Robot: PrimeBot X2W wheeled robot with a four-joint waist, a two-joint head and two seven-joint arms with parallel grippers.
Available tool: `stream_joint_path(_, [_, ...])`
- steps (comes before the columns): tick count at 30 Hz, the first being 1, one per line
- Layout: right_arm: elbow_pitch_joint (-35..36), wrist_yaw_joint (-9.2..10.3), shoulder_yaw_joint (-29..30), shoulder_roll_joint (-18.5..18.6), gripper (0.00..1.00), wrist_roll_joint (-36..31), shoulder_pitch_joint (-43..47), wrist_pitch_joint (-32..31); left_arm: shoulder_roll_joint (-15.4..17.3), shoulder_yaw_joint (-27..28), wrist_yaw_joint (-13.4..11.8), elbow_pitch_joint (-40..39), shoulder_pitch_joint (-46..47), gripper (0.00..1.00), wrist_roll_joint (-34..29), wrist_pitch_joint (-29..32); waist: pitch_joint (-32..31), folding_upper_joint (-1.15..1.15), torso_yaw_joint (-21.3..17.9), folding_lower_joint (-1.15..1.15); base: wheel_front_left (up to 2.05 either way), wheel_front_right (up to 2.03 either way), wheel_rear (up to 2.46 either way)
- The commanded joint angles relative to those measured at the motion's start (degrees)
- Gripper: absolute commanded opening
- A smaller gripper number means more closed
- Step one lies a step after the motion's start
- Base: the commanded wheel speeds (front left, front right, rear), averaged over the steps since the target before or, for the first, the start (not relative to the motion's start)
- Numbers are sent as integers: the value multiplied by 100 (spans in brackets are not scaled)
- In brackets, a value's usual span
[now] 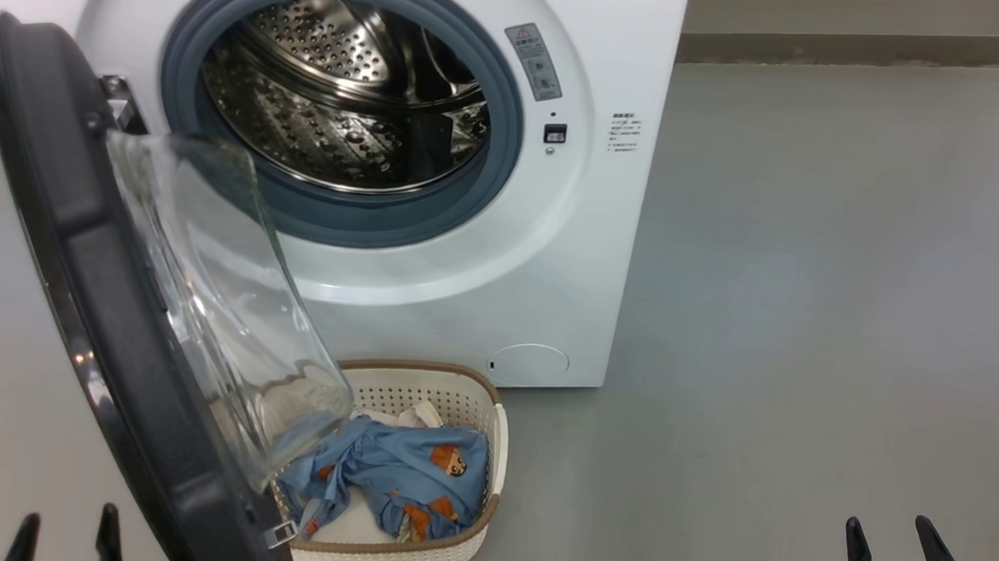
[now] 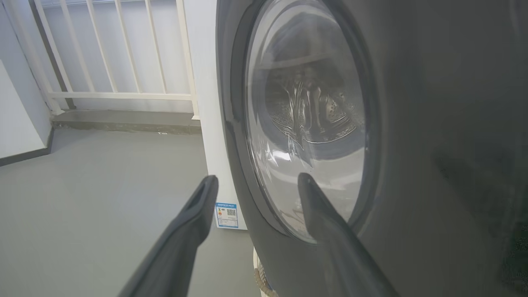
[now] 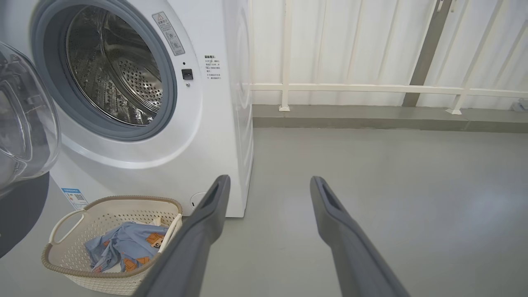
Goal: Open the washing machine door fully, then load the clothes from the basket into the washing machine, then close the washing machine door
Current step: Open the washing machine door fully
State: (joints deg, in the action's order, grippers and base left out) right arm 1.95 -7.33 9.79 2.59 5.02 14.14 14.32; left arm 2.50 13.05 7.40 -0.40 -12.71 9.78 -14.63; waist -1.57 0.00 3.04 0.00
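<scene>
Left pincer [image 1: 67,533], at the near left, stands with its two fingers spread wide and nothing between them. The right pincer [image 1: 889,540], at the near right, is spread just as wide and holds nothing, over grey floor [image 1: 805,331].

I count one washing machine [image 1: 551,275], one washing machine door [image 1: 83,233], one basket [image 1: 391,557] and two pincers. The clothes [image 1: 404,472] lie heaped in the basket, which sits on the floor just in front of the machine, toward its left. How many garments there are I cannot tell.

My head view looks into the steel drum [image 1: 347,93] and shows the door's glass bowl [image 1: 225,300] overlapping the basket's left end. From the left wrist I get the door's outer face with the drum warped through the glass, plus a blue label sticker [image 2: 226,215] low on the machine's side. Whether the finger crossing the window touches it I cannot tell. The right wrist view gives both basket handles and a white railing [image 3: 371,88] far behind.

Swung out to the left, the door presents its edge toward me, its dark rim running down beside the left pincer. Right of the machine and basket, the floor lies wide open.
</scene>
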Motion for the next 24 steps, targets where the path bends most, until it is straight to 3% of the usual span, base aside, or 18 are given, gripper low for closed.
stream_joint_path(1, [182, -16, -89, 48, 100, -68, -32, 67, 43, 260, 9, -172, 57, 100, -59, -37, -31, 0, -75, 0, 0, 0, 0])
stream_joint_path(24, [-5, -16, -92, 30, 100, -163, -132, 68, 38, 274, 9, -164, -17, 100, -109, -37, -91, 0, -239, 0, 0, 0, 0])
